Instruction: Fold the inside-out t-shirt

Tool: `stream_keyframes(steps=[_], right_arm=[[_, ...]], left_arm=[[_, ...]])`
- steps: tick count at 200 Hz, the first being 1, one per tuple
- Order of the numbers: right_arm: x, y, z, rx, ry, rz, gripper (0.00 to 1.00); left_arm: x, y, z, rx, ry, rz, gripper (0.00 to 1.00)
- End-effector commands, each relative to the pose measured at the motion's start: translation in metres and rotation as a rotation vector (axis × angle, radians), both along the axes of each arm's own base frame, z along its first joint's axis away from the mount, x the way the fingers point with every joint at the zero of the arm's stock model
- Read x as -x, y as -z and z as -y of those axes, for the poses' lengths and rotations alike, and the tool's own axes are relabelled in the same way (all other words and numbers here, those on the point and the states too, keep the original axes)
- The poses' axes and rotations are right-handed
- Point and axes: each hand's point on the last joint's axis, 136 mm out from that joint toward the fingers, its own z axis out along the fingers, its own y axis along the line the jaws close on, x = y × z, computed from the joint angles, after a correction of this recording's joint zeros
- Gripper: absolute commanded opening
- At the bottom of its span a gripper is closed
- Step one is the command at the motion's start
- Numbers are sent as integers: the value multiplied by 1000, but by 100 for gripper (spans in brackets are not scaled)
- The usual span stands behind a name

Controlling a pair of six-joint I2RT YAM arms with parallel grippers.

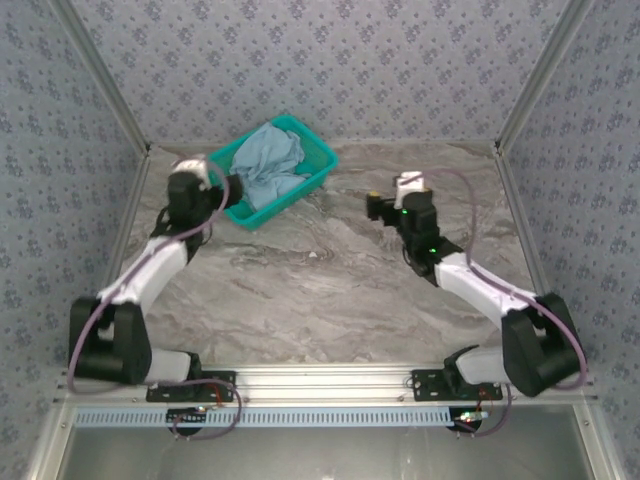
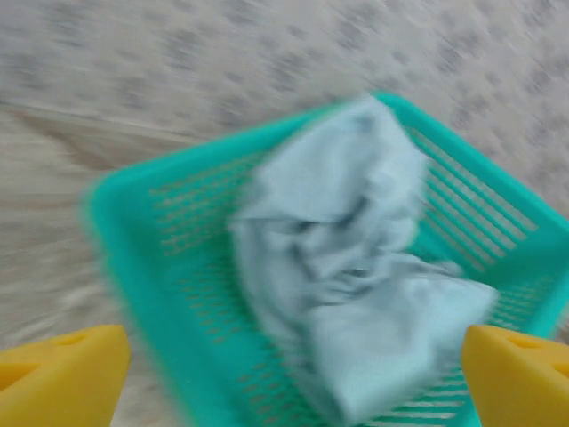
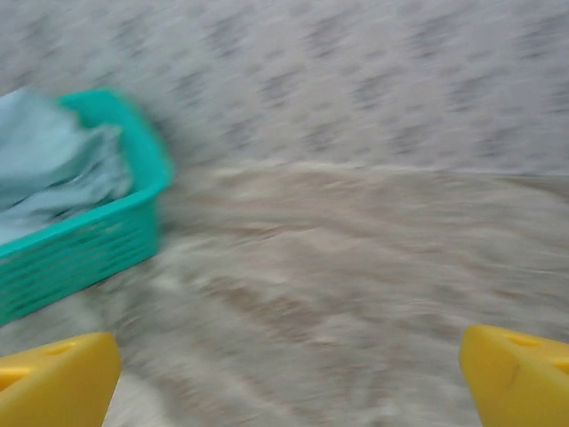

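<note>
Here, a grey marbled table (image 1: 330,290) stands in a booth of blue-grey patterned walls (image 1: 300,60) with metal corner posts (image 1: 100,72) and an aluminium rail (image 1: 330,378) along its near edge. The shirt (image 1: 265,165) lies crumpled in a teal basket (image 1: 298,197) at the table's far left. The left gripper (image 1: 228,190), jaws spread wide, hovers just beside the basket. The right gripper (image 1: 372,208), jaws also spread, hangs over bare tabletop, apart from the basket.

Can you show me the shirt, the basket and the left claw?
t-shirt (image 1: 268,160), top view, crumpled middle.
teal mesh basket (image 1: 296,194), top view, near side wall.
left gripper (image 2: 289,378), left wrist view, midway between its yellow tips.
</note>
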Motion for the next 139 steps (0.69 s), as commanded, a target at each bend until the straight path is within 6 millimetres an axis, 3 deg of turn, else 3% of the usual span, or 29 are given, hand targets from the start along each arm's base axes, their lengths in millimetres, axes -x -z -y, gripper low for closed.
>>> stream_keyframes(steps=[1,29,93,117,139], right_arm=[[3,28,-27,-4,-107,-119,100],[-2,32,-47,3,-153,-135,100],[-4,55,-59,-14,-157,-180,100],[-1,62,-57,-9,-149,-192,100],[3,68,-54,-6,-144,-203,100]], left_arm=[[-18,40,25,-56,117,-201,96],[-54,77,38,-87,164,-363,98],[-114,146,62,-20,171,-592,97],[-132,158,70,-1,176,-605,87],[-142,166,84,47,225,-615,63]])
